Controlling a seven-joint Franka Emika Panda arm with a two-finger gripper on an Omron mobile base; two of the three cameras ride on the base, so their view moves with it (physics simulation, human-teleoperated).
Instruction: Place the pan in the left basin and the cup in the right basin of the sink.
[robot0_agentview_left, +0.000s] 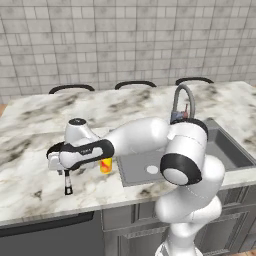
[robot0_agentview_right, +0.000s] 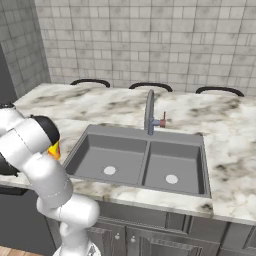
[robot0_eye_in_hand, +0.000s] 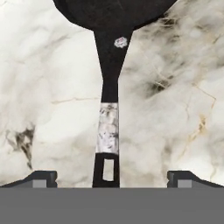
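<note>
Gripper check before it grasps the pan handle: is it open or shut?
Open: the gripper fingertips stand wide apart either side of the pan handle.

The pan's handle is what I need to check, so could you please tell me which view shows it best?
The hand view: the pan runs its handle straight down the middle, pale band included, on the marble counter. The left base view shows its tip below the arm; the right base view tells nothing.
</note>
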